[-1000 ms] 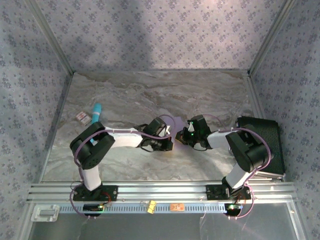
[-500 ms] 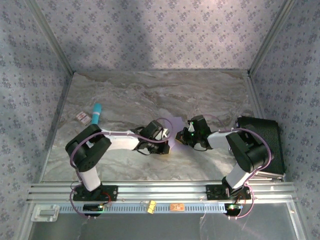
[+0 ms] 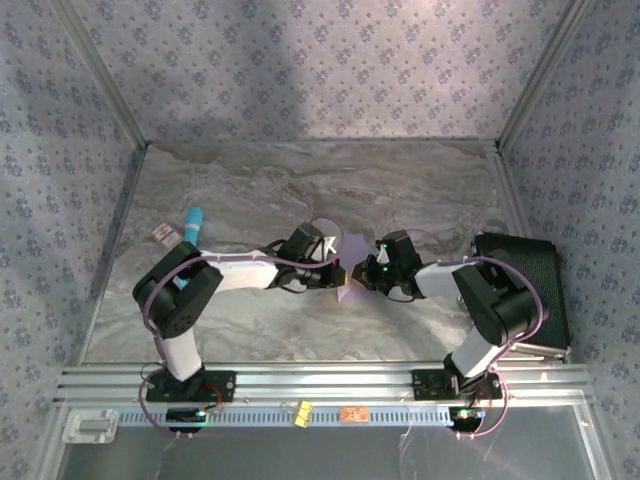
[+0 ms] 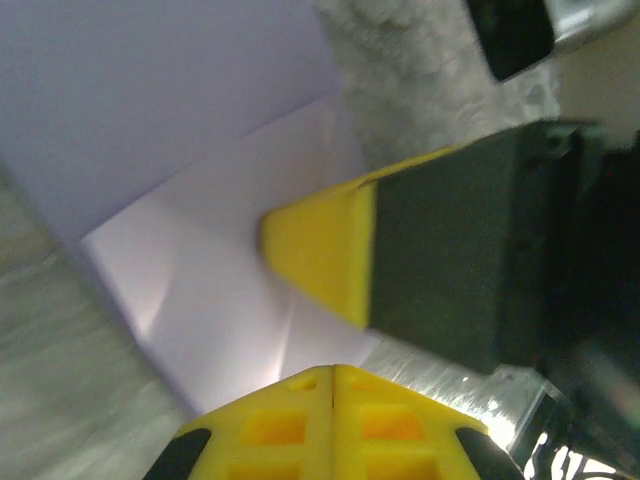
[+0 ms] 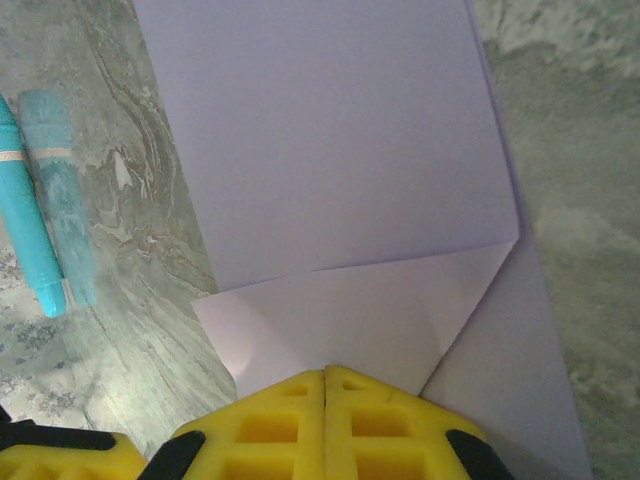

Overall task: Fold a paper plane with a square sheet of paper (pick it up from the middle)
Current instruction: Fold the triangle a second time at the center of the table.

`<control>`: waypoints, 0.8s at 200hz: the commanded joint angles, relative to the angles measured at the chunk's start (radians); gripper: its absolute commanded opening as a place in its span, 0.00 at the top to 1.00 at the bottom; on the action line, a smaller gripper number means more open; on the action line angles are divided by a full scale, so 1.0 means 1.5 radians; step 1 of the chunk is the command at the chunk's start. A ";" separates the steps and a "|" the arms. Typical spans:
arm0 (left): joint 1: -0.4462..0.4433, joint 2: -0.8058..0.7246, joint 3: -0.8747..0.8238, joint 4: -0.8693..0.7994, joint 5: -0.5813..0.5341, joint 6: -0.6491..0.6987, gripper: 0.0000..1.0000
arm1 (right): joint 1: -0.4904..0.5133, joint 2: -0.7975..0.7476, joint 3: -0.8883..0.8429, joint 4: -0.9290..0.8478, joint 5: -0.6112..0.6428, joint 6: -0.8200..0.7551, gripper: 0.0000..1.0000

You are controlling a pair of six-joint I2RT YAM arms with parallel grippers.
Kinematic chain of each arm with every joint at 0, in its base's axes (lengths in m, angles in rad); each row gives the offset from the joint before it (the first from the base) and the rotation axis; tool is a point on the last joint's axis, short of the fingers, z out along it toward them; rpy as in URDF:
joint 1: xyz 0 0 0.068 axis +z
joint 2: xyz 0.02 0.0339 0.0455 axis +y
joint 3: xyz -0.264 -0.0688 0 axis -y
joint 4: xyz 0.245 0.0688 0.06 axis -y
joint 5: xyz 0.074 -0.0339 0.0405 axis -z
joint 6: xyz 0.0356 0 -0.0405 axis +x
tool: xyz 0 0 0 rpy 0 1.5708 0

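Observation:
The square sheet of paper [image 3: 352,248] lies flat on the marble table between my two grippers, lavender and partly folded. In the right wrist view the sheet [image 5: 330,140] has a corner flap [image 5: 350,310] turned over it along a diagonal crease. My right gripper [image 5: 325,375] is shut, with its tip resting on that flap. My left gripper [image 4: 332,372] is shut too, its tip raised off the paper [image 4: 200,120] and facing the right gripper's yellow finger [image 4: 320,255]. From above, the left gripper [image 3: 338,265] and right gripper [image 3: 366,272] nearly meet. The paper is a folded sheet, not a slim dart.
A teal marker [image 3: 193,225] and a small card [image 3: 165,235] lie at the table's left; the marker [image 5: 30,220] also sits left of the sheet. A black case [image 3: 525,290] stands at the right edge. Patterned walls enclose the table, and an aluminium rail [image 3: 320,380] runs along the front.
My left gripper has swung away from the near side and up toward the sheet's far left part, uncovering more paper. The right gripper has hardly moved.

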 commanded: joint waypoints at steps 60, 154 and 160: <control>-0.009 0.066 0.024 -0.074 -0.008 0.024 0.98 | -0.006 -0.003 -0.010 -0.061 0.032 -0.011 1.00; -0.019 0.072 -0.006 -0.111 -0.055 0.043 1.00 | -0.005 -0.053 0.023 -0.078 0.000 -0.043 1.00; -0.019 0.070 -0.005 -0.113 -0.056 0.044 1.00 | -0.003 -0.059 0.023 -0.081 -0.001 -0.048 1.00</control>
